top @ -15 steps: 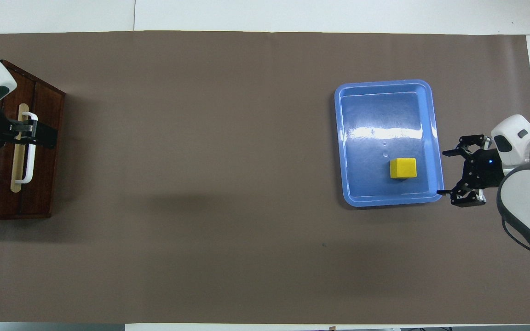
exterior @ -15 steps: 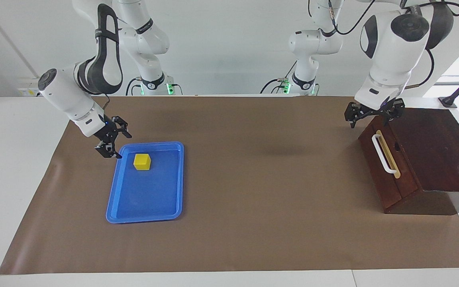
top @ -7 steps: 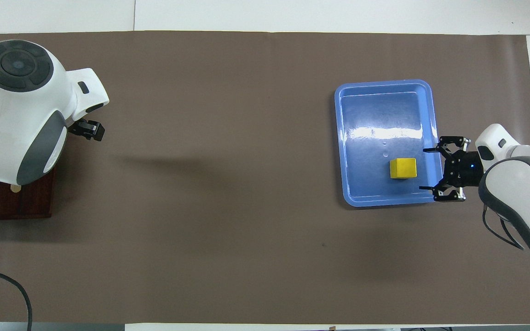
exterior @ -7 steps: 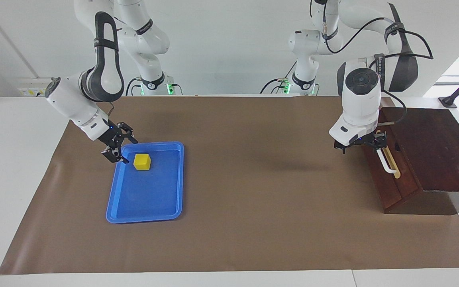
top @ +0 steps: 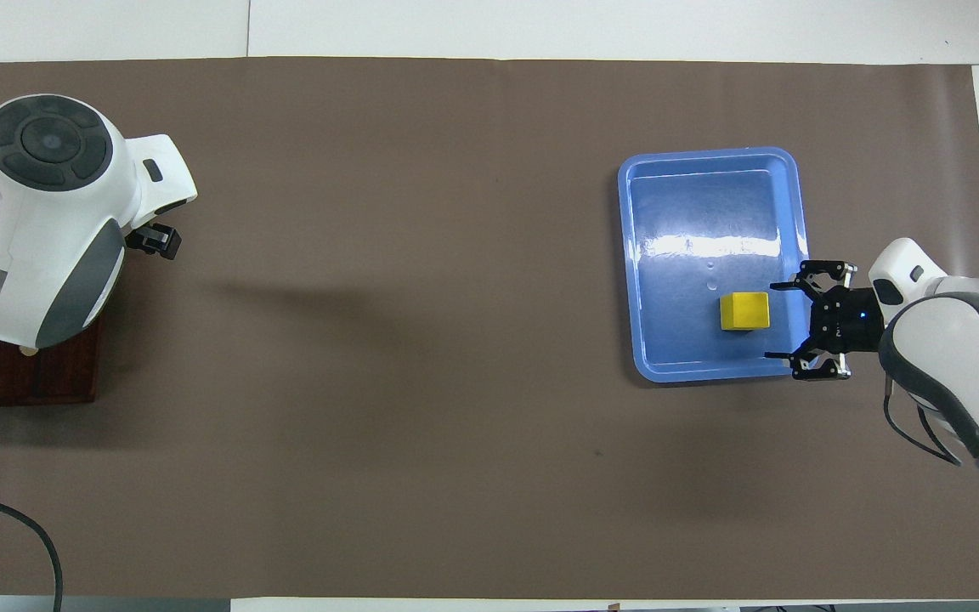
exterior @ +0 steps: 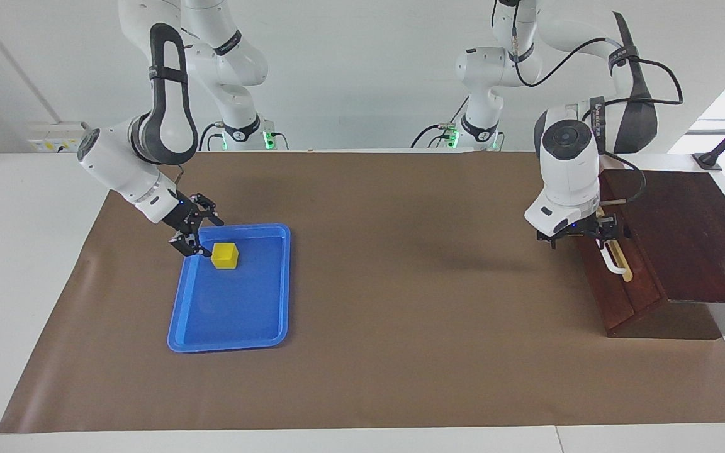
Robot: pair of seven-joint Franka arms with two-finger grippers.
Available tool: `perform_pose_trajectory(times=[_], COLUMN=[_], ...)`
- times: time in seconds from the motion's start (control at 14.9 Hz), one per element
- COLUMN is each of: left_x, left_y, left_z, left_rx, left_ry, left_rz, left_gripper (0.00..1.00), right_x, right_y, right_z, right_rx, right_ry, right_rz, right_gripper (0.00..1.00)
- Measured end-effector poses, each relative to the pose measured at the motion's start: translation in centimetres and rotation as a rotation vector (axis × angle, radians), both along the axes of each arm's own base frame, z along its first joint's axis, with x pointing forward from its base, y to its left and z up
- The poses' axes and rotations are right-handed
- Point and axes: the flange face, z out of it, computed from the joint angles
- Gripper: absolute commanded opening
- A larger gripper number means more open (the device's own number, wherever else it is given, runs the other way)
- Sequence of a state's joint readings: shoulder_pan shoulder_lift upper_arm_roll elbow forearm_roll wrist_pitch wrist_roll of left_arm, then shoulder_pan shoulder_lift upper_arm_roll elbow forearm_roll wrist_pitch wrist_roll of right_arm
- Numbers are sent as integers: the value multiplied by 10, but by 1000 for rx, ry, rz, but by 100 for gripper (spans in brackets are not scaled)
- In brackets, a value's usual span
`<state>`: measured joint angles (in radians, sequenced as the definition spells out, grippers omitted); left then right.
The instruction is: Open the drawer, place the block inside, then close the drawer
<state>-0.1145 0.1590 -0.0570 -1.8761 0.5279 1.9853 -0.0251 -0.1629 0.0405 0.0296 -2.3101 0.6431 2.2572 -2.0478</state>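
Note:
The yellow block [exterior: 224, 255] lies in the blue tray [exterior: 230, 314], in the part nearer the robots; it also shows in the overhead view [top: 744, 310]. My right gripper [exterior: 206, 238] is open, low over the tray's rim, just beside the block and apart from it; the overhead view shows it [top: 772, 321] too. The dark wooden drawer [exterior: 614, 283] sits shut in its box [exterior: 690, 233] at the left arm's end. My left gripper [exterior: 606, 228] is in front of the end of the white handle [exterior: 613, 264] nearer the robots. In the overhead view the left arm hides the handle.
Brown paper [exterior: 400, 302] covers the table between the tray and the box. The blue tray [top: 702, 212] holds only the block. A black cable [top: 22, 527] hangs over the table's near corner on the left arm's side.
My left arm has swung down from above the box's corner to in front of the drawer's handle. My right gripper has moved from outside the tray in over its rim, closer to the block.

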Motion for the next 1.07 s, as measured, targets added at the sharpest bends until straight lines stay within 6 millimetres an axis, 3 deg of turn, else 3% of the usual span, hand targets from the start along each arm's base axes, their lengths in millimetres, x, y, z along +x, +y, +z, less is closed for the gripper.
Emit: perform_pose_trajectory(times=[0.47, 0.74, 0.94, 1.07], left_x=[-6, -12, -14, -15], left_y=[48, 54, 53, 39], left_z=[-16, -36, -43, -49], left_rx=[-53, -88, -101, -113], left_ry=[-108, -159, -171, -190], left_rz=[138, 205, 212, 237], left_gripper=[100, 100, 100, 100], right_x=[15, 14, 20, 24], right_y=[2, 11, 14, 14], right_z=[-3, -30, -26, -21], right_rx=[-25, -16, -24, -28], right_ry=[-52, -15, -28, -38], right_rz=[39, 90, 137, 145], right_gripper=[100, 100, 100, 100])
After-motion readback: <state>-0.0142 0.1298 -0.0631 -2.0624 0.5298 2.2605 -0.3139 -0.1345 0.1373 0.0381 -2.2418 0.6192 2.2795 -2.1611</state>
